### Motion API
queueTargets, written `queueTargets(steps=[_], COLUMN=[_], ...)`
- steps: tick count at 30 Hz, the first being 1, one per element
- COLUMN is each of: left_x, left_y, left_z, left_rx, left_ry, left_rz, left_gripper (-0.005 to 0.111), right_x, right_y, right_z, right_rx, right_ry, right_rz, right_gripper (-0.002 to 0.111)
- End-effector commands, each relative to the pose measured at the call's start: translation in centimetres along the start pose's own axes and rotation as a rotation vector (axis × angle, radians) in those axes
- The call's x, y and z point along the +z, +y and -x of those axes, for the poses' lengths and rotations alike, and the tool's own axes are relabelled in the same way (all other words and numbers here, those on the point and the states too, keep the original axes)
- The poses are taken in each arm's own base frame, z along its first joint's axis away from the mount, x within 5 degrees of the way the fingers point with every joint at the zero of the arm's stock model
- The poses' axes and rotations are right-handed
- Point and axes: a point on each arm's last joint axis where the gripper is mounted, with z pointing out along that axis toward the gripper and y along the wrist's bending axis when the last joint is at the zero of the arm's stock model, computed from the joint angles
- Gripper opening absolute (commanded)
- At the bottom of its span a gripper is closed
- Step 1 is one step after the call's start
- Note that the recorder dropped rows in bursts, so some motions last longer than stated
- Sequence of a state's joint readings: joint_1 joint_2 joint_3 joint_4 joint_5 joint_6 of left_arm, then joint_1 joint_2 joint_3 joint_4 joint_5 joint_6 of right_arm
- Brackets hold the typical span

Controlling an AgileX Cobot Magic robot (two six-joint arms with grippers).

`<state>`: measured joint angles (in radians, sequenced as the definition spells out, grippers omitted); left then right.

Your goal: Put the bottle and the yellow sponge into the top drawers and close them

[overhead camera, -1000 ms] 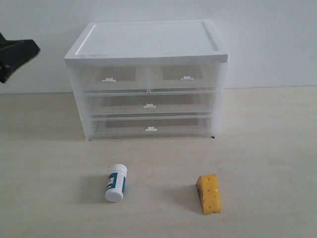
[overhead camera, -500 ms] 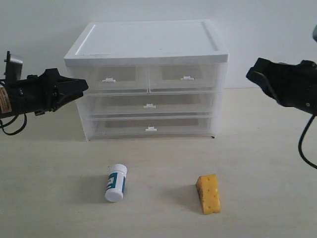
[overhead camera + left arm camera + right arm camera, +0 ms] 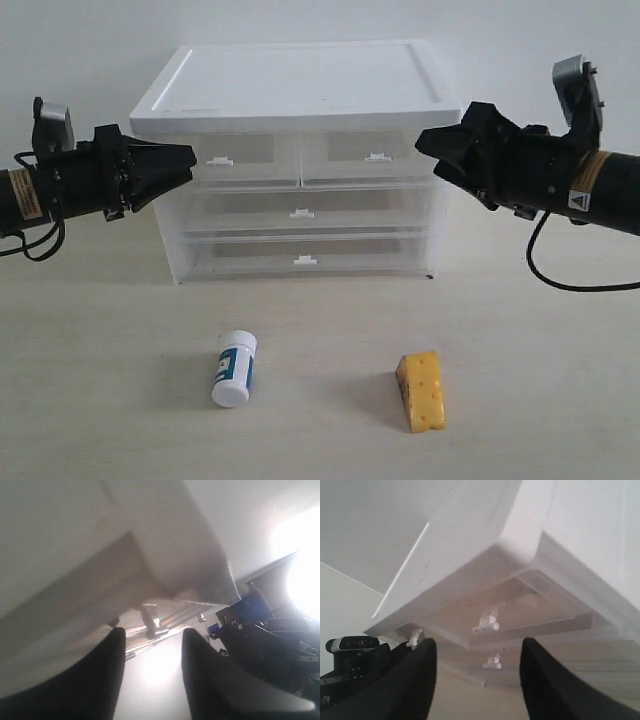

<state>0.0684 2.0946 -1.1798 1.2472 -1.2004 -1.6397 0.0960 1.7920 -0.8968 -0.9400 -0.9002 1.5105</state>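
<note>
Bottle [image 3: 234, 368] lies on its side on the table [image 3: 90, 400], near left, white cap toward the cabinet, well in front of the drawer cabinet [image 3: 300, 90]. I see the yellow sponge [image 3: 421, 391] on the table near right, well apart from the bottle. Nothing touches either one. The left top drawer [image 3: 225, 158] and right top drawer [image 3: 372, 155] are both shut.

My left gripper [image 3: 188, 162] hangs at the cabinet's left front corner at top-drawer height, pointing right. Its jaws are parted and hold nothing. I can't tell if the tips touch the cabinet. The left wrist view shows a white clip handle [image 3: 151, 620] beyond the two fingers.

My right gripper [image 3: 430, 150] hangs at the cabinet's right front corner at the same height, pointing left. Its jaws are partly open and empty, and I can't tell about contact here either.
</note>
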Motion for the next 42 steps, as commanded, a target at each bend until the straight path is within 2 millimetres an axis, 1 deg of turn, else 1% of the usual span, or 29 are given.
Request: queueTargets(steps=[1, 5, 8, 14, 18, 22, 28, 31, 32, 35, 36, 37, 38, 42], left_x=[0.1, 0.1, 0.1, 0.1, 0.1, 0.1, 0.1, 0.1, 0.1, 0.1, 0.1, 0.1, 0.1, 0.1], left_y=[0.0, 0.0, 0.0, 0.0, 0.0, 0.0, -0.1, -0.1, -0.1, -0.1, -0.1, -0.1, -0.1, -0.1], left_z=[0.7, 0.7, 0.7, 0.7, 0.7, 0.7, 0.7, 0.7, 0.7, 0.7, 0.7, 0.7, 0.7, 0.7], left_rx=[-0.019, -0.019, -0.019, -0.019, -0.019, -0.017, -0.016, -0.016, -0.016, -0.016, -0.016, -0.016, -0.016, -0.016], left_ry=[-0.053, -0.053, -0.053, -0.053, -0.053, -0.049, -0.047, -0.047, -0.047, -0.047, -0.047, -0.047, -0.047, -0.047], left_rz=[-0.007, -0.012, -0.012, -0.012, -0.012, -0.012, -0.017, -0.017, -0.017, -0.017, -0.017, -0.017, -0.017, -0.017], left_gripper=[0.036, 0.036, 0.036, 0.036, 0.036, 0.036, 0.036, 0.036, 0.036, 0.036, 0.036, 0.036, 0.036, 0.036], right_x=[1.9, 3.9, 4.7, 5.3, 5.9, 6.5, 6.9, 6.9, 6.9, 6.9, 6.9, 6.9, 6.9, 6.9], right_y=[-0.1, -0.3, -0.7, -1.3, -1.4, -1.4, -1.3, -1.2, -1.2, -1.4, -1.4, -1.4, -1.4, -1.4], right_z=[-0.3, -0.4, -0.1, 0.0, -0.8, -1.3, -1.1, -0.8, -0.8, -0.8, -0.8, -0.8, -0.8, -1.1], right_rx=[0.087, 0.157, 0.189, 0.239, 0.270, 0.308, 0.330, 0.312, 0.307, 0.281, 0.270, 0.257, 0.254, 0.218], right_ry=[0.061, 0.119, 0.119, 0.123, 0.139, 0.113, 0.050, 0.017, 0.011, 0.008, 0.008, 0.007, 0.007, 0.038], right_rz=[0.018, 0.036, 0.036, 0.026, 0.031, 0.037, 0.053, 0.067, 0.066, 0.045, 0.045, 0.045, 0.045, 0.047], right_gripper=[0.049, 0.049, 0.049, 0.049, 0.049, 0.049, 0.049, 0.048, 0.046, 0.029, 0.020, 0.008, 0.000, 0.000])
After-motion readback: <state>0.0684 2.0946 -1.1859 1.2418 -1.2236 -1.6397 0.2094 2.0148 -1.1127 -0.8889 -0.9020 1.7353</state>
